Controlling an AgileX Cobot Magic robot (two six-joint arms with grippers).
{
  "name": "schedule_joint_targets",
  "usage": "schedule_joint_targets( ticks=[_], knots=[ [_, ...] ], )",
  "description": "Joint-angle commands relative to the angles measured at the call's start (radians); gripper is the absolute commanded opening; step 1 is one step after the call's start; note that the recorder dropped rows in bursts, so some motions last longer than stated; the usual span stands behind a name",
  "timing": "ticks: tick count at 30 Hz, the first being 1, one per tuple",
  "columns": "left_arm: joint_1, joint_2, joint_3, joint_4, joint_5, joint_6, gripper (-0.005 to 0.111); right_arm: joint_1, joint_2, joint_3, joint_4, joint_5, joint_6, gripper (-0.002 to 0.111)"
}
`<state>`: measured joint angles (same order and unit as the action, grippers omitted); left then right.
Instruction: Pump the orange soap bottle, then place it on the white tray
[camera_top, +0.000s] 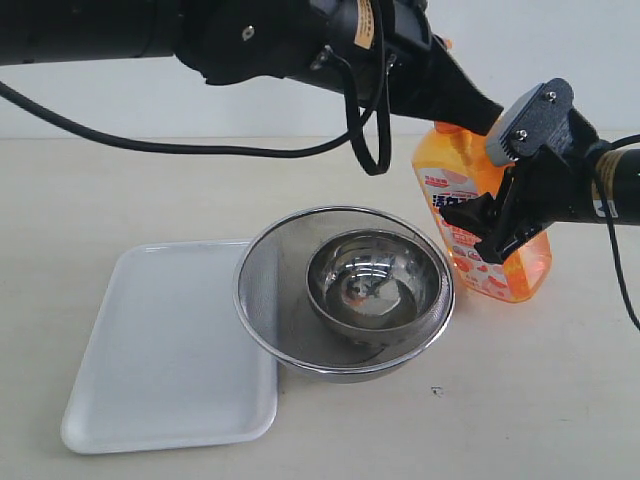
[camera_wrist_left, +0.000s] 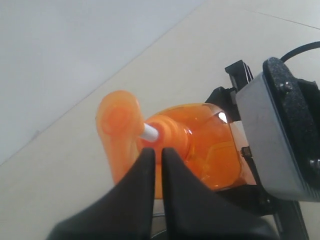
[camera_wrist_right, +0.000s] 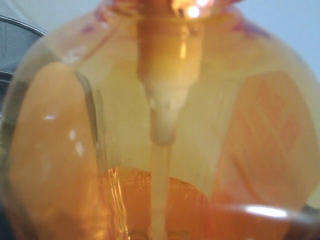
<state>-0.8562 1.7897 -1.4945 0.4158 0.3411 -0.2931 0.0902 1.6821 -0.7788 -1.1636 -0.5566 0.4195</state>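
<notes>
Apparently mid-pump stage: right gripper (camera_top: 500, 225) clamps orange soap bottle (camera_top: 452, 170), tilted, top leaning left, beside mesh strainer (camera_top: 270, 290). Left gripper (camera_wrist_left: 152, 160), jaws pinched nearly together, over pump head (camera_wrist_left: 117, 125); stem looks extended. Bottle not yet on white tray (camera_top: 150, 340), well apart.

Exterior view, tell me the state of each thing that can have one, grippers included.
orange soap bottle: tilted in the right gripper, top leaning left, partly full.
pump head: up, white stem showing.
right gripper: shut on the orange soap bottle's body.
left gripper: shut, tips by the pump head.
white tray: flat on the table, bottle not on it.
mesh strainer: upright, steel bowl inside.
steel bowl: upright.
</notes>
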Motion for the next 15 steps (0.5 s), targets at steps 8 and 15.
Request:
schedule_joint_targets(
  ticks=[8,15],
  knots=[
    [-0.003,-0.004,-0.008,0.077,0.074,-0.047,0.005,0.001,-0.012,-0.009,0.028,-0.038,-0.009,0.000],
    [-0.003,-0.004,-0.008,0.098,0.078,-0.055,0.005,0.001,-0.012,-0.009,0.028,-0.038,-0.009,0.000]
  ],
)
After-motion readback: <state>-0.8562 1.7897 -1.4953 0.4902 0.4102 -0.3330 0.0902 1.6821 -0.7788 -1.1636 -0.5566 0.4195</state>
